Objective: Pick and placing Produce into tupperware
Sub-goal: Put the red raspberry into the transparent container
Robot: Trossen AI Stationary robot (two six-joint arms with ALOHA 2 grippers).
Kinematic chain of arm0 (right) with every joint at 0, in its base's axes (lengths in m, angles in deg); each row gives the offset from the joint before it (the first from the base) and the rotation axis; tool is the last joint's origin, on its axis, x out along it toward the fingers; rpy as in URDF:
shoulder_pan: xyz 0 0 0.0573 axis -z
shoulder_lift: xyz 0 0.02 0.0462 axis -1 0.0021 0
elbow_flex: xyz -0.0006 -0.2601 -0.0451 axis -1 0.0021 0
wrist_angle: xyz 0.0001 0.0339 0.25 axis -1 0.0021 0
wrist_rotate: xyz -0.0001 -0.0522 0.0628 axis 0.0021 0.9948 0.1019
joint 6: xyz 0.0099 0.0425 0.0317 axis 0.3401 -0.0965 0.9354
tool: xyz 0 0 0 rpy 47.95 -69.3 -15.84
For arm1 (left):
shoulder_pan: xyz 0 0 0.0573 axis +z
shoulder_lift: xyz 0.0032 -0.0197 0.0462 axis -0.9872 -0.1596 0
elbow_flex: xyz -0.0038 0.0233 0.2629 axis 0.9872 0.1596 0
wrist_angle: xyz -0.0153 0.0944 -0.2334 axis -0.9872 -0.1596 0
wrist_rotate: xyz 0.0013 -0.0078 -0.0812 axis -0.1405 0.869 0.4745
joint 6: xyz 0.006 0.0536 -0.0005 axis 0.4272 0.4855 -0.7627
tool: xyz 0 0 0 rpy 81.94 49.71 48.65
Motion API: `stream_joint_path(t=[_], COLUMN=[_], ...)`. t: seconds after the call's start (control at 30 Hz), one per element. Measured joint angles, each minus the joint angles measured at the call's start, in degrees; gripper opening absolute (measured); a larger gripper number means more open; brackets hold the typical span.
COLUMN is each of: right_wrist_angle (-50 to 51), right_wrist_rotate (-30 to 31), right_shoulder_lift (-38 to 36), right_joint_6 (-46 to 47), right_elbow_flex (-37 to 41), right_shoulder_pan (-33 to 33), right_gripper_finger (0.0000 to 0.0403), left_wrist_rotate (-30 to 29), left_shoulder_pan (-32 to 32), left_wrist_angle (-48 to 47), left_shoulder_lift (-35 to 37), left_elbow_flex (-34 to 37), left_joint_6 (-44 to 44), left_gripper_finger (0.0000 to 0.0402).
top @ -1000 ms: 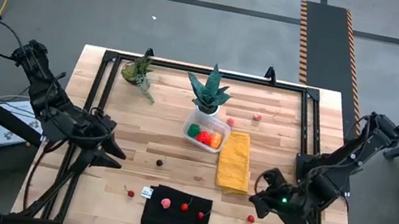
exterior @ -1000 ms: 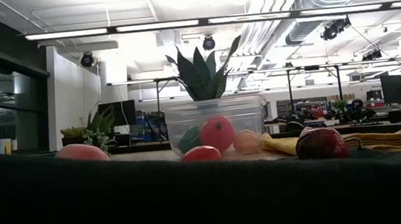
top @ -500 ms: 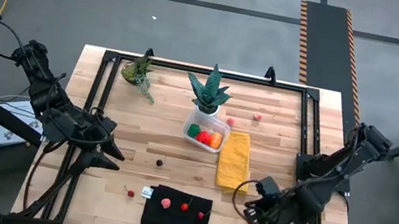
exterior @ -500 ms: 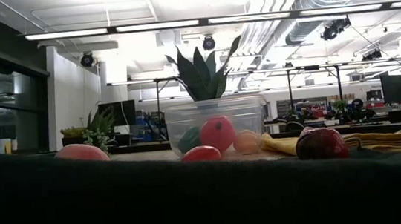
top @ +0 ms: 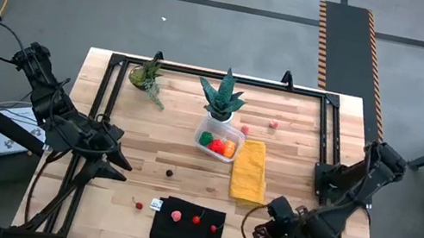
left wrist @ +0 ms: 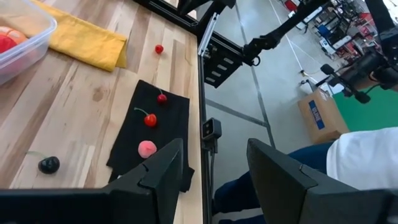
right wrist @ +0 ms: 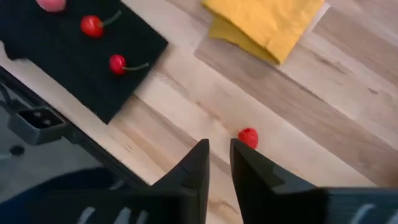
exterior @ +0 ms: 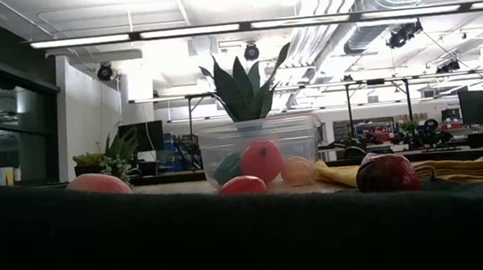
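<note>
The small clear plastic tupperware box w/ rounded corners (top: pixel 218 141) sits mid-counter, just near of the spiky green potted plant in a white pot (top: pixel 222 97) and just left of the folded yellow cloth (top: pixel 250 171); it already holds green, red and orange toy pieces. Loose produce is scattered: two stemmed red toy cherries (top: pixel 196 219) and a pink round piece (top: pixel 177 215) on the flat black cloth (top: pixel 187 224) at the near edge, a small dark berry (top: pixel 170 173) on bare wood, and a small red toy strawberry-like piece (right wrist: pixel 248 137) near right, hidden under the arm in the high view. The right tool (right wrist: pixel 216 163) hovers over the near-right of the light wooden counter (top: pixel 154 148), its fingers narrow w/ only a slim gap, holding nothing, the red piece lying just beyond the tips. The left tool (left wrist: pixel 214 177) waits at the left side, part open, empty. The red piece looks light, hard plastic, prob. smooth and apt to roll or squirt out; best pinched across its widest middle, approx. straight down, w/ the fingers spread wider first.
</note>
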Motion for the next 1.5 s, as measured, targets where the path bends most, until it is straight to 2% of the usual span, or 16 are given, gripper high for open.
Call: stream_joint_path(t=[0.27,0.43,0.7,0.93,1.07,1.17,1.33,1.5], right_wrist_angle=[6.0,5.8,4.7,4.4,3.8,-2.9,-16.5,-16.3], right_wrist_rotate=[9.3,16.5,15.7,15.6,13.2,12.4,11.8,13.3], right_shoulder_lift=[0.3,2.4,9.4,12.8,13.7,12.4,7.0,0.4], right_joint_6=[14.3,16.7,16.4,17.9,20.1,20.4,20.5,19.3], right_elbow_flex=[0.0,0.1,0.1,0.1,0.4,4.3,15.1,20.7], right_shoulder_pan=[-9.1,-13.2,-14.5,-14.8,-14.7,-14.4,-14.4,-14.4], right_gripper_finger=[0.0140,0.0179,0.0185,0.0185,0.0185,0.0185,0.0185,0.0185], left_wrist_rotate=[0.7,0.8,0.1,-0.1,-0.2,-0.3,-0.3,-0.3], left_shoulder_pan=[0.0,0.0,0.0,0.0,0.0,0.0,0.0,0.0], left_wrist_angle=[-0.1,-0.1,-0.1,0.0,0.0,0.0,-0.1,0.0], left_shoulder_lift=[0.0,0.0,0.0,-0.1,-0.1,-0.1,-0.1,-0.1], left_elbow_flex=[0.0,0.0,0.0,0.0,0.0,0.0,0.0,0.0], left_joint_6=[0.6,1.3,0.7,-0.7,-1.6,-1.7,-1.7,-2.2], left_gripper_finger=[0.0168,0.0168,0.0168,0.0168,0.0168,0.0168,0.0168,0.0168])
